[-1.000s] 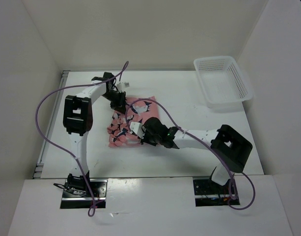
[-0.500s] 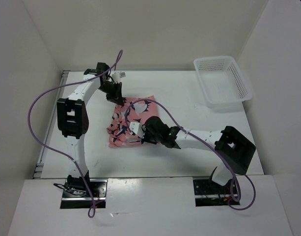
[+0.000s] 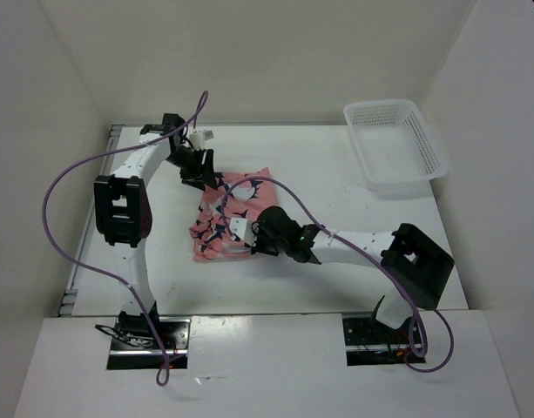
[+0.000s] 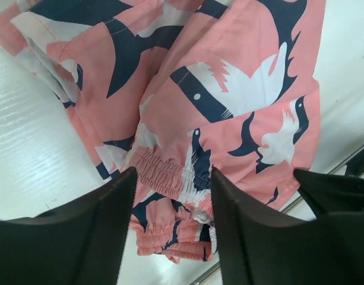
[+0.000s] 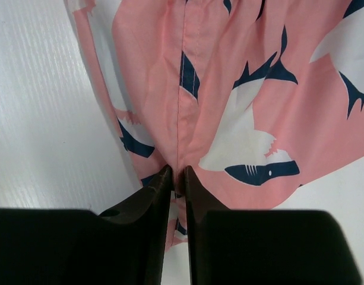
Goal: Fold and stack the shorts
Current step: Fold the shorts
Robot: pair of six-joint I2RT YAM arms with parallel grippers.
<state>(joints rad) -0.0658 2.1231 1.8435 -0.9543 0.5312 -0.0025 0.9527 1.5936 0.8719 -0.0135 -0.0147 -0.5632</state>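
Observation:
The shorts lie bunched on the white table, salmon pink with navy-and-white sharks. My left gripper hovers over their far left corner. In the left wrist view it stands open above the gathered waistband of the shorts, with nothing between its fingers. My right gripper is at the near edge of the shorts. The right wrist view shows it nearly closed, a seam fold of the shorts pinched between the tips.
A white mesh basket stands at the table's far right corner. Bare table lies between it and the shorts. A metal rail edges the table on the left. Purple cables arc over both arms.
The left gripper has opened, let go of the shorts and drawn back a little to the far left. The right gripper stays pinched on the near edge.

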